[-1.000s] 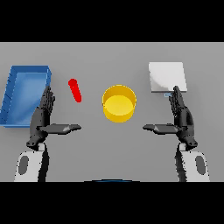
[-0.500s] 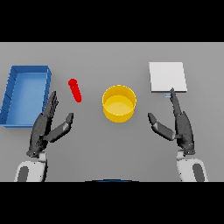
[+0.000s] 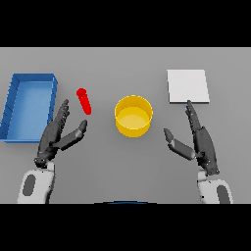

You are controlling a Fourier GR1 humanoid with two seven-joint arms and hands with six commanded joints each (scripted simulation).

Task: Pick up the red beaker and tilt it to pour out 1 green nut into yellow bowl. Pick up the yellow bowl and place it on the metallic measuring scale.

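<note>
Red beaker [image 3: 85, 101] is sitting on the grey table [image 3: 122, 63], tilted a bit, top end pointing away from me, just right of the blue tray [image 3: 51, 98]. Nothing's holding it. My left hand [image 3: 56, 135] is near it, just below and to the left, not touching, fingers straight and spread w/ the thumb sticking out toward the beaker side. Yellow bowl [image 3: 133, 115] is mid-table, between my two hands, well right of the beaker. There's nothing inside it. Right hand [image 3: 198, 139] is on the other side of the bowl, also open, fingers straight, thumb out toward the bowl. Its fingertips reach up close to the scale [image 3: 188, 86], which is the pale square plate at the far right, apart from the bowl.
</note>
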